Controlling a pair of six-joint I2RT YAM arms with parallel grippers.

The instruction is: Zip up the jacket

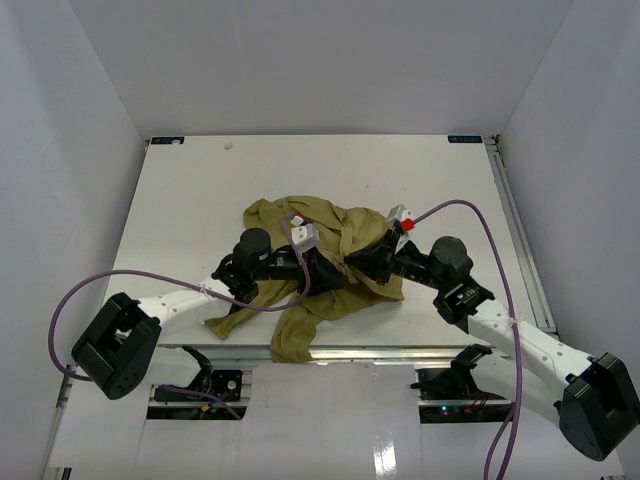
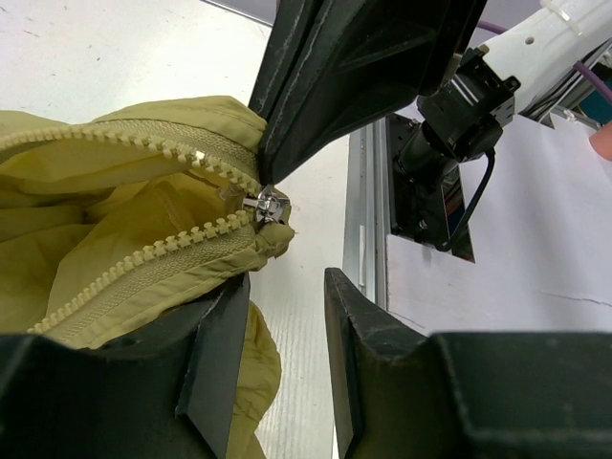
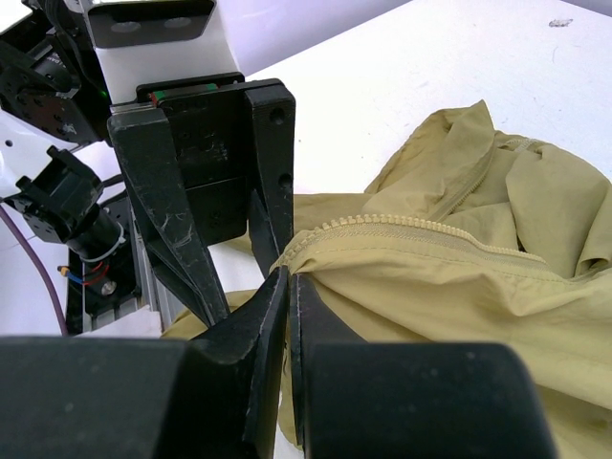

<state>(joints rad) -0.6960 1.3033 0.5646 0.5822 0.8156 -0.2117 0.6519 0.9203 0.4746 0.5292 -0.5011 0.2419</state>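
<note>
The olive-green jacket [image 1: 325,215] lies crumpled in the middle of the white table [image 1: 200,190], with one sleeve hanging over the near edge. Its zipper is unjoined: two rows of teeth [image 2: 143,253] run apart from the silver slider [image 2: 268,206] at the bottom hem. My right gripper [image 3: 291,279] is shut on the hem corner beside the slider, and its black fingers [image 2: 325,105] come down onto that spot in the left wrist view. My left gripper [image 2: 285,330] stands open just below the slider. Cloth rests against its left finger and bare table shows between the jaws.
The table's near edge with its metal rail [image 2: 368,210] runs right behind the hem. An arm's base mount [image 2: 435,191] sits beyond it. Purple cables [image 1: 470,210] loop over both arms. White walls enclose the table on three sides.
</note>
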